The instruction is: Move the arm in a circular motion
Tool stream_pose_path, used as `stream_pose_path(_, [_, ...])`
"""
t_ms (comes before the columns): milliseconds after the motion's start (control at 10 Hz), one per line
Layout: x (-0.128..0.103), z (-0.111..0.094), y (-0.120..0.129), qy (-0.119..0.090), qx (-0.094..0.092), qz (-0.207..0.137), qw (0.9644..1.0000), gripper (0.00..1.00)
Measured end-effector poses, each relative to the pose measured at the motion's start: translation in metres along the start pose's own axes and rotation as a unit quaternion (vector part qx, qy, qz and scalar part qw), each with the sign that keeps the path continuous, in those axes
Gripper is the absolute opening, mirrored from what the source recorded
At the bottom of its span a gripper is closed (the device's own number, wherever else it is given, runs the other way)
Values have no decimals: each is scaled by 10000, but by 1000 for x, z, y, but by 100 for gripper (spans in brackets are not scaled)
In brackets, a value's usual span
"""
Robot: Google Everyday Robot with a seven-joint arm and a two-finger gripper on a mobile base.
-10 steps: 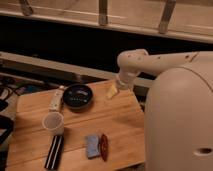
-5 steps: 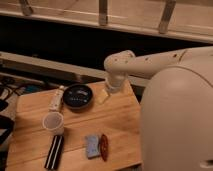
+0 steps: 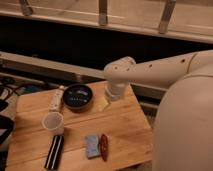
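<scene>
On the desk (image 3: 125,125), left to right, we see a black bar (image 3: 54,151), a white cup (image 3: 53,121), a pale bottle (image 3: 57,98) lying flat, a dark bowl (image 3: 78,95), a blue sponge (image 3: 92,145) and a reddish item (image 3: 104,146) too blurred to name. The arm (image 3: 150,75) reaches in from the right and is cut off there. Its gripper (image 3: 104,104) is well above the desk, just right of the bowl, and we cannot tell how wide it is.

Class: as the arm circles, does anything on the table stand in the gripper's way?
The gripper hangs at the tip of the arm, just beside the black bowl. If the circle runs low, that bowl could be in its path; nothing else visible stands near.
</scene>
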Motion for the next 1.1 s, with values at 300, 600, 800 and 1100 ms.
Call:
stream_pose_path(300, [25, -1, -16, -38, 36, 230, 9997, 83])
stream_pose_path(600, [40, -5, -46, -53, 144, 177, 9997, 83])
stream_pose_path(800, [30, -3, -54, -32, 163, 109, 9998, 83])
stream_pose_path(1100, [16, -1, -74, -39, 227, 48, 9997, 83])
